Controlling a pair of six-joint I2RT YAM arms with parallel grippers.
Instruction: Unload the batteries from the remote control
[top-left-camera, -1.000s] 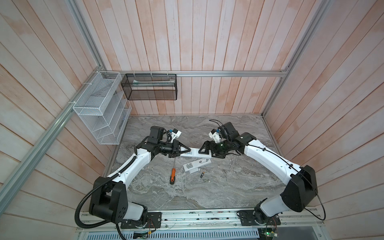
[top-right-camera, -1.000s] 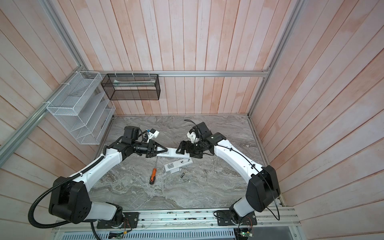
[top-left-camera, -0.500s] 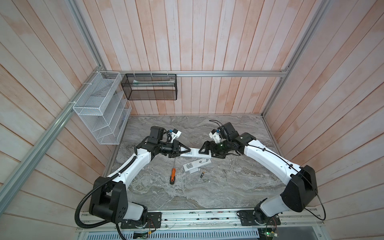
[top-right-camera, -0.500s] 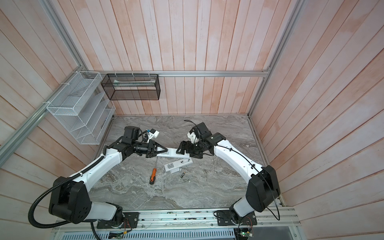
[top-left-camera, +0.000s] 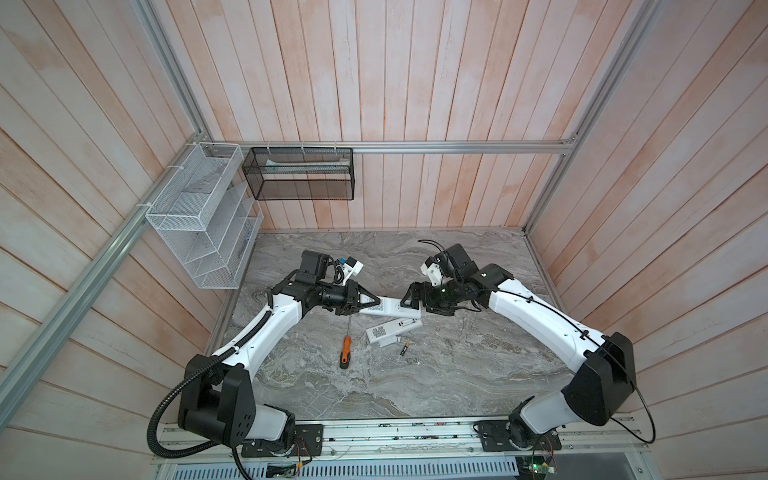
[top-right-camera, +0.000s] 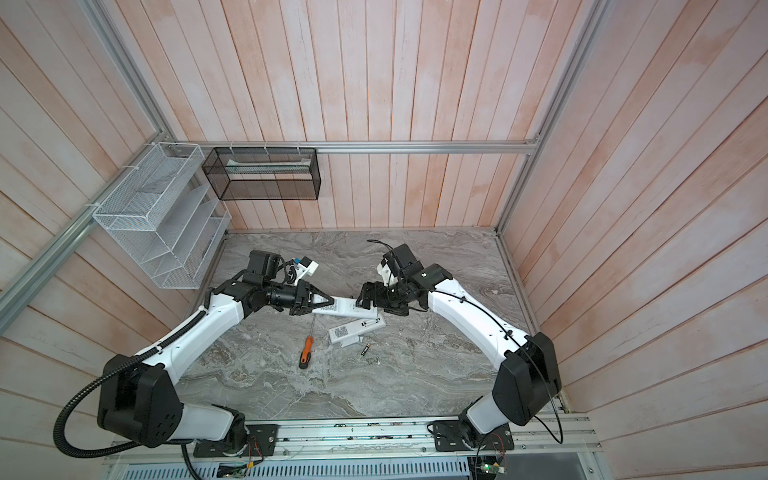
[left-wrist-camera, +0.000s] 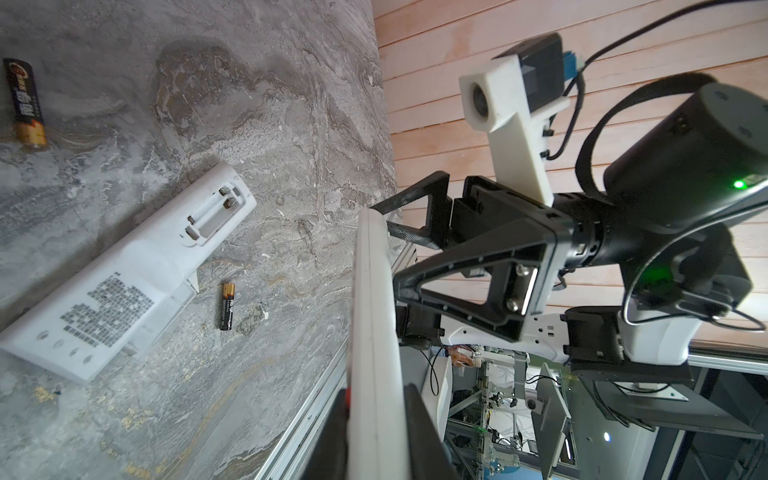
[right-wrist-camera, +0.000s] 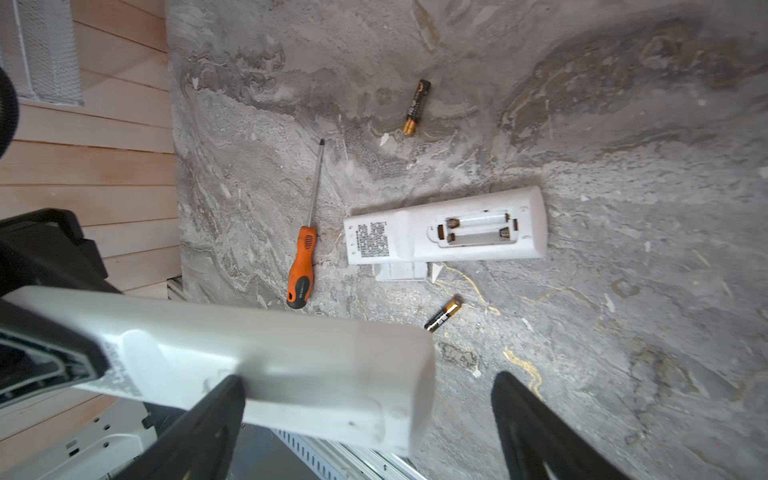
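"Well, what does the left hand (top-left-camera: 379, 301) hold?"
"It grips a white remote (top-left-camera: 392, 307) above the tabletop (top-left-camera: 457, 374). The right hand (top-left-camera: 409, 300) stands open at its end. Two batteries (right-wrist-camera: 444, 313) lie loose near a second remote (right-wrist-camera: 449, 232)."

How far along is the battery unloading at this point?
Done: the remote lying flat is open and empty, with two batteries loose beside it. In hand: the left gripper holds a second remote aloft, the open right gripper at its free end. Left: its back looks closed, so its batteries are probably inside.
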